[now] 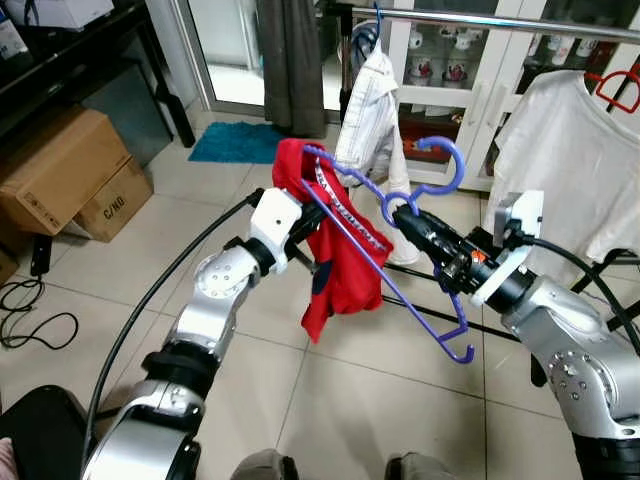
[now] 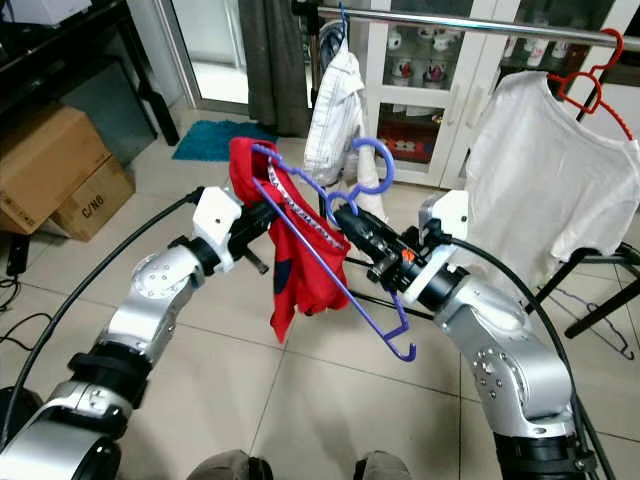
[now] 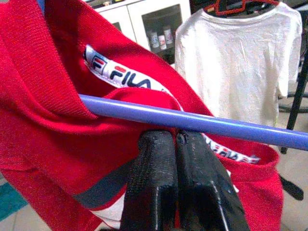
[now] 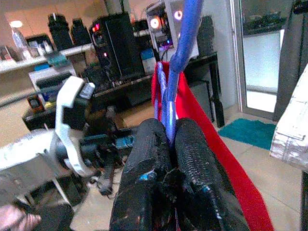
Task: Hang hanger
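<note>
The right gripper point(image 1: 402, 216) is clamping the purple hanger point(image 1: 400, 268) at its neck, keeping the hook free for the metal rail point(image 1: 500, 20) above. The left gripper point(image 1: 312, 236), fingers pressed together, is pinching the red Fila shirt point(image 1: 340, 262) so that it is not sliding off.

my two arms are silver, built of rounded metal segments with small screws and black joint bands. a white block caps each wrist. thin black cables loop along both. my left gripper point(image 3: 175, 144) and right gripper point(image 4: 171, 139) have long black fingers of ribbed texture.
</note>
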